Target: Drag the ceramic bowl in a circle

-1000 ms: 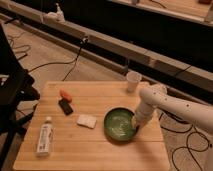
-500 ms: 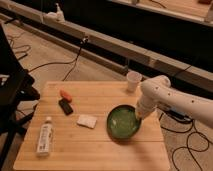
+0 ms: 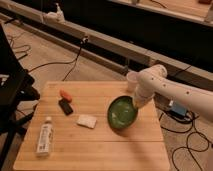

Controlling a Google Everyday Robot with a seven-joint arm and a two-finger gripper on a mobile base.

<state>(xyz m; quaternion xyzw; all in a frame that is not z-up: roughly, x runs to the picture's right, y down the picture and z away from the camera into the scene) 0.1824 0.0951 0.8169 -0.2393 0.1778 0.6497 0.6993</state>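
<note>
Pale wood forms the top of the bench [image 3: 102, 152], which stands on a grey floor strewn with dark cables. We see the white gripper [image 3: 135, 103] down at the right rim of the round, shallow, glossy green ceramic bowl [image 3: 121, 113], apparently touching it. We cannot tell how far the jaws are open, but they have hold of the rim. This green bowl is held tilted above the bench, right of its middle, near the right edge, with its paler inside turned somewhat toward us. From the gripper the thick white robot arm [image 3: 172, 91] rises, bends and runs off to the right. Just behind the arm's bend, at the far edge, stands a small white cup [image 3: 131, 80]. Left of the bowl and a little apart lies a flat white square pad [image 3: 87, 121]. Further left we find a small black block [image 3: 65, 106] with a small orange piece [image 3: 65, 94] just behind it. Nearest the left front corner, a clear plastic bottle with a white label [image 3: 45, 138] lies on its side.
</note>
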